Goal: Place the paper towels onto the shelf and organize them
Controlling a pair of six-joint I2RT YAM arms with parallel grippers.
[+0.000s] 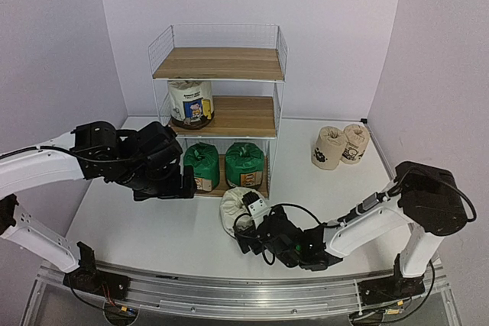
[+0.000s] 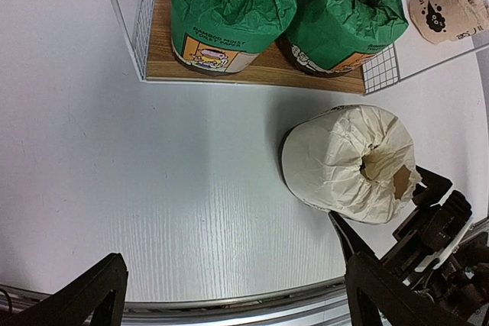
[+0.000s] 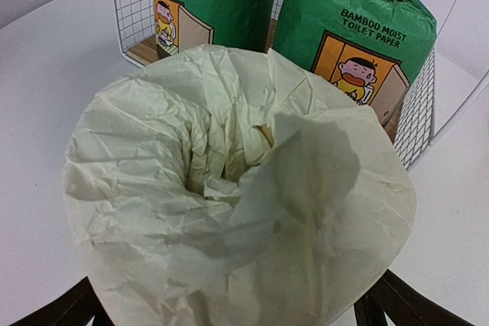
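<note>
The right gripper (image 1: 246, 228), at lower centre, has its jaws spread wide around a cream wrapped roll (image 1: 234, 208) lying on the bench (image 1: 137, 227) before the shelf (image 1: 221, 64). The left gripper (image 1: 179, 182) hovers empty, its jaws apart.

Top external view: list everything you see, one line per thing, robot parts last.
Shelf: one, white wire frame with brown wood boards, three tiers, at the back of the table.
Green rolls: two, side by side on the bottom tier.
White roll with blue-yellow label: one, left side of the middle tier.
Cream-wrapped roll: one, on the table in front of the shelf, at the right gripper.
Tan rolls with black prints: two, together on the table right of the shelf.
Table: one, white.
Left gripper: black, beside the shelf's lower left, holding nothing.
Right gripper: black, fingers on either side of the cream-wrapped roll.
</note>
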